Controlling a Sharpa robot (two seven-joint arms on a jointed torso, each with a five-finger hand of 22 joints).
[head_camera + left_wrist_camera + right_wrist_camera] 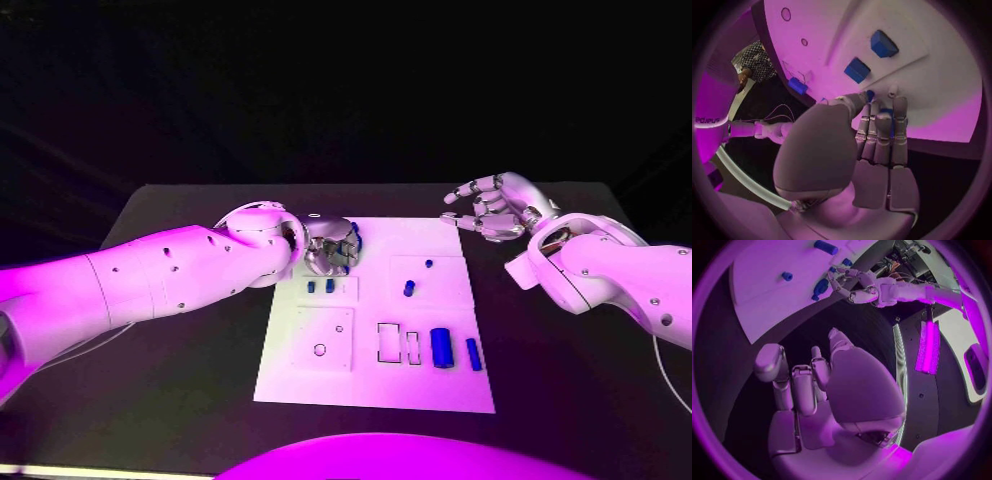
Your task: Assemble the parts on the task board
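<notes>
Head view: my left hand [330, 248] sits over the task board's [378, 390] far-left corner, fingers curled together; a blue part [887, 116] shows between the fingertips in the left wrist view, but I can't tell if it's pinched. Two blue blocks [857, 69] stand just nearer to me. My right hand [495, 206] hovers off the board's far-right corner, fingers spread, holding nothing.

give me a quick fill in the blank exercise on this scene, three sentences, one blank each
1. The white task board lies on a ____ table.
2. The ____ hand is over the board's far corner, near two small blue parts.
3. The right hand hovers over the table beside the board and holds ____.

Missing words: black; left; nothing
</notes>
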